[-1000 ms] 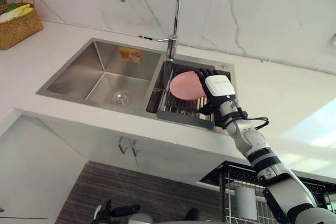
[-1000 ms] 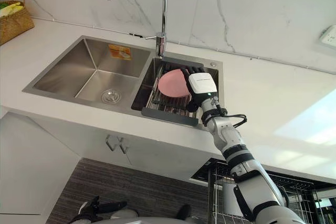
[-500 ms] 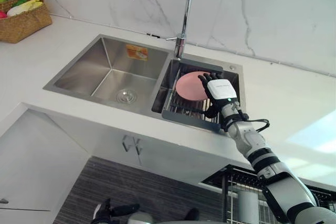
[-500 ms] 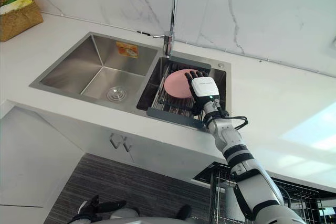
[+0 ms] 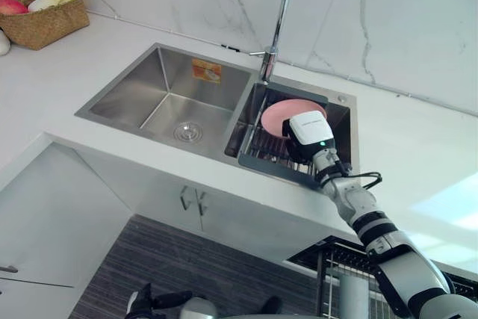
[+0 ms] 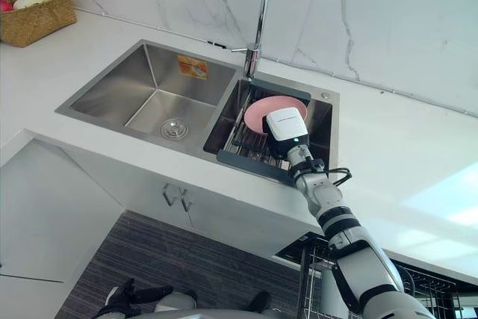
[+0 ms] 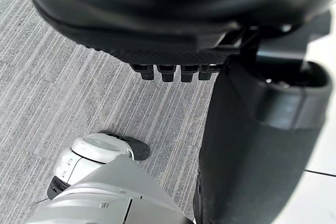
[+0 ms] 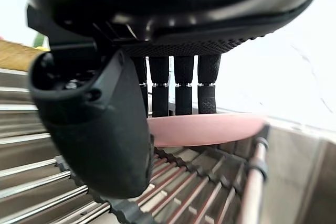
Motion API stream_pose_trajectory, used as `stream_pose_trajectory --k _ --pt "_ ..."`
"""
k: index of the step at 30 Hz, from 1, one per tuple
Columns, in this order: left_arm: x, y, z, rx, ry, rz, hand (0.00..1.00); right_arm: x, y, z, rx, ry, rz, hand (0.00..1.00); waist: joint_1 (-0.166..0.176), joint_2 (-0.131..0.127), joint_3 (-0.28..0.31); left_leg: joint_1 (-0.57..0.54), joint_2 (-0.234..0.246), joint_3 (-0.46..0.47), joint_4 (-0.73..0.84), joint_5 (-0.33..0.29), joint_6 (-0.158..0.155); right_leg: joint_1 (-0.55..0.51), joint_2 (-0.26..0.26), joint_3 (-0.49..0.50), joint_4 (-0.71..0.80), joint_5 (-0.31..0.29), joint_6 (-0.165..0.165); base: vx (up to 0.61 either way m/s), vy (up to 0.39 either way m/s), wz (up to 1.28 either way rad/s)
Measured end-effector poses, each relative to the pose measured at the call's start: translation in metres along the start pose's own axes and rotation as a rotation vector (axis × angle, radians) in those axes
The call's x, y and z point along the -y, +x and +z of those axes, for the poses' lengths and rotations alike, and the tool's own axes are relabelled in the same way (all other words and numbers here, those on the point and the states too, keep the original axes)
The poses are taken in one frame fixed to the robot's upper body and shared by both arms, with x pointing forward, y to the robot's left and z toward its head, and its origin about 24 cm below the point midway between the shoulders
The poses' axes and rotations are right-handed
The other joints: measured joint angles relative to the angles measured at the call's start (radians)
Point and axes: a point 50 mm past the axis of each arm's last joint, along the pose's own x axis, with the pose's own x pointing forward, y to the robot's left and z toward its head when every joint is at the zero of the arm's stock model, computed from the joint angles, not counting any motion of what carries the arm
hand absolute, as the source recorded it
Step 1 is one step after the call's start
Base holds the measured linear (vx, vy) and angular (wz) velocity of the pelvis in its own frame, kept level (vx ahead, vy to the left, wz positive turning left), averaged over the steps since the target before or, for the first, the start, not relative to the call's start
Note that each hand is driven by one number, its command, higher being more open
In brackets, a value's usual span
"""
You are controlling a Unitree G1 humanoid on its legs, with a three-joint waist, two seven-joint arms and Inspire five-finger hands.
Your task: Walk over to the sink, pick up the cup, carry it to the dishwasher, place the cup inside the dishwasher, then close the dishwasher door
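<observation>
- The right hand (image 5: 310, 131) reached into the right basin of the sink (image 5: 134, 102). Its fingers (image 8: 184, 90) were straight behind the pink plate (image 5: 278, 115) and its thumb (image 8: 89, 129) was in front, not yet closed on it.
- The plate stood tilted in the dish rack (image 5: 261, 156). A shallow pinch on its rim could let it slip and clatter onto the bars.
- The task named a cup, but the hand was set on a plate, whose thin rim likely offered a poorer hold.
- Lifting carelessly could knock the faucet (image 5: 278, 28).
- The left hand (image 7: 173, 14) hung over the floor (image 7: 63, 87), and its fingers were open.

white marble wall (image 5: 388, 5), white counter (image 5: 45, 87), cabinets (image 5: 149, 207), grey, seemingly carpeted floor (image 5: 224, 274).
</observation>
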Motion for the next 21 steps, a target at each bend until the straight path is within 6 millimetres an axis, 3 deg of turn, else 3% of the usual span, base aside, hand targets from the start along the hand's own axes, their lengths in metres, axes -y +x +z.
stream_pose_trajectory --k 5,14,21 --pt "-0.004 -0.001 -0.006 -0.008 -0.008 0.036 1.00 0.015 0.002 -0.003 -0.045 -0.039 -0.177 0.00 0.000 -0.004 0.002 0.007 0.000 0.005 -0.003 0.000 0.000 0.004 0.000 0.005 0.000 0.000 0.001 0.01 0.041 -0.02" --pt "-0.007 -0.003 -0.016 -0.024 -0.005 0.053 1.00 0.029 0.006 0.003 -0.007 -0.008 -0.255 0.00 -0.008 -0.004 0.003 0.023 0.000 0.041 -0.014 -0.001 -0.001 0.003 0.000 0.030 0.000 0.001 0.002 0.01 0.046 -0.09" --pt "-0.007 -0.003 -0.012 0.007 0.011 0.052 1.00 0.049 0.000 0.001 0.019 0.159 -0.324 0.00 -0.036 0.003 0.007 0.037 0.001 0.111 -0.013 -0.001 -0.001 0.002 0.000 0.061 0.000 0.004 0.005 0.03 0.069 -0.12"
